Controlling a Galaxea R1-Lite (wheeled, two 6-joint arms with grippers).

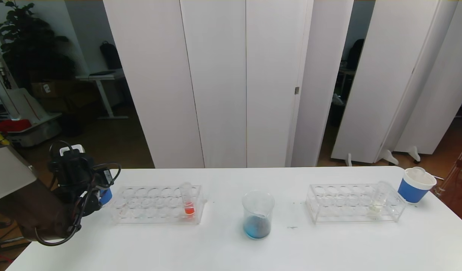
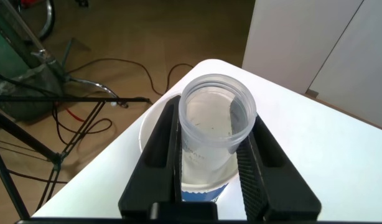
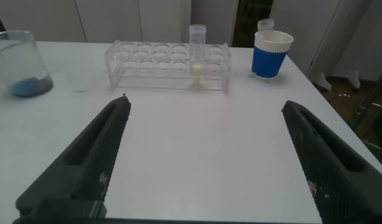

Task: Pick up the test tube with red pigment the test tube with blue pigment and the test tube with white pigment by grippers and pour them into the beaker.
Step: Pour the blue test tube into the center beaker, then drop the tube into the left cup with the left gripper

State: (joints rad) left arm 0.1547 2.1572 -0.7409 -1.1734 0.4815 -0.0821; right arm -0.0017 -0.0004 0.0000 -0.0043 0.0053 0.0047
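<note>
With blue already in the beaker (image 1: 257,215), the left gripper (image 2: 217,155) has its fingers clenched on an emptied tube (image 2: 217,121) over a blue paper cup (image 2: 200,191) at the bench's left edge, likely discarding it; the right gripper (image 3: 206,155), fingers spread wide, should next reach for the test tube with white pigment (image 3: 197,57) in the right rack.

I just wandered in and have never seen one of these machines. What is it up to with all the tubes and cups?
It is pouring coloured liquids from tubes into the beaker at mid-table, which already holds blue liquid. The left gripper, at the table's left end, has its jaws shut on an emptied tube, holding it over a blue cup. A red tube stands in the left rack and a whitish tube in the right rack. The right gripper hangs open, holding nothing.
</note>
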